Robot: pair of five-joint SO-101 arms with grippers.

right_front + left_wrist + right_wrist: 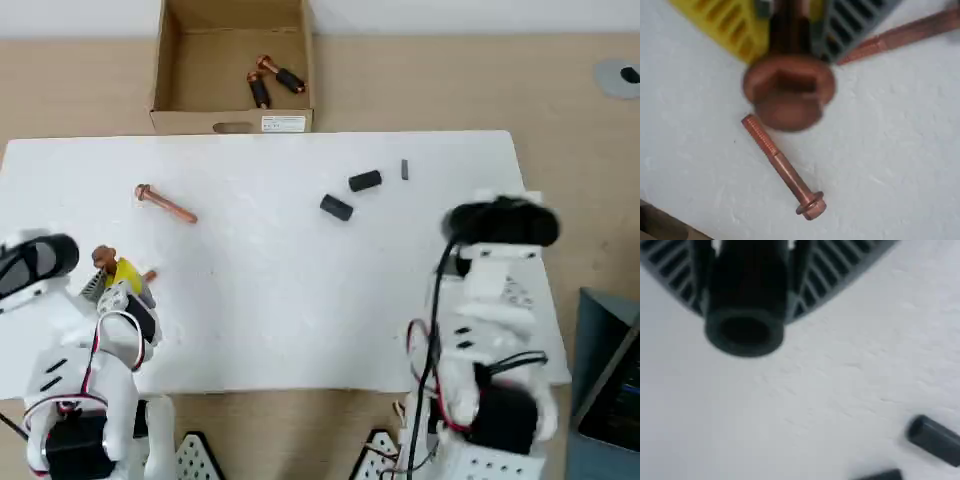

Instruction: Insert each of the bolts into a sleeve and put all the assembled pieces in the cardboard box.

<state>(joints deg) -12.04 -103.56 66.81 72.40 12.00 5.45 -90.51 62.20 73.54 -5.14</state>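
Copper bolt (pixel 788 92), black sleeve (pixel 745 332), white mat (pixel 270 300), brown cardboard box (pixel 190 122).

A broad bare stretch of white mat (pixel 270 290) runs between the two arms. Farther out, a loose bolt (pixel 165 204) lies left, a black sleeve (pixel 365 181) and second sleeve (pixel 337 207) right, bare mat between them. The cardboard box (pixel 232 120) wall stands beyond.

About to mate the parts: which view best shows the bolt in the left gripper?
Left wrist view: the bolt points head-first at the camera, clamped between the fingers of the left gripper. The high view shows just its head, small, at the gripper's tip.
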